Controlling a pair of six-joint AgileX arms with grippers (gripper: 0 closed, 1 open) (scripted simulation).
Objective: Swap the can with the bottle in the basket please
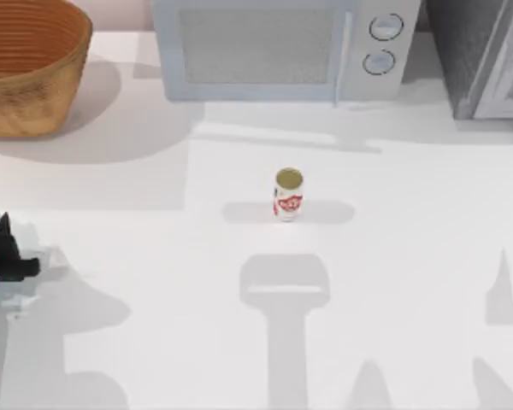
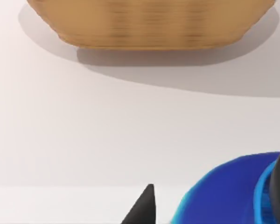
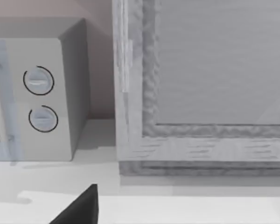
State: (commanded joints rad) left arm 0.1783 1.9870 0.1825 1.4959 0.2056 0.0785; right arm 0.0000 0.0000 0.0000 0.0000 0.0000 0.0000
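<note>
white can point(image 1: 288, 195) mid-table, perhaps upright

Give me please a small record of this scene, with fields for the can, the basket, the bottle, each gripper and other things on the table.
can: upright near the table's middle, apart from everything
basket: far left corner; inside not visible
bottle: blue-teal object in the left gripper
left gripper: at the table's left edge, shut on the bottle, off the basket's near side
right gripper: one dark finger in its wrist view, facing the microwave and a grey cabinet
other things: microwave at the back; grey cabinet far right
</note>
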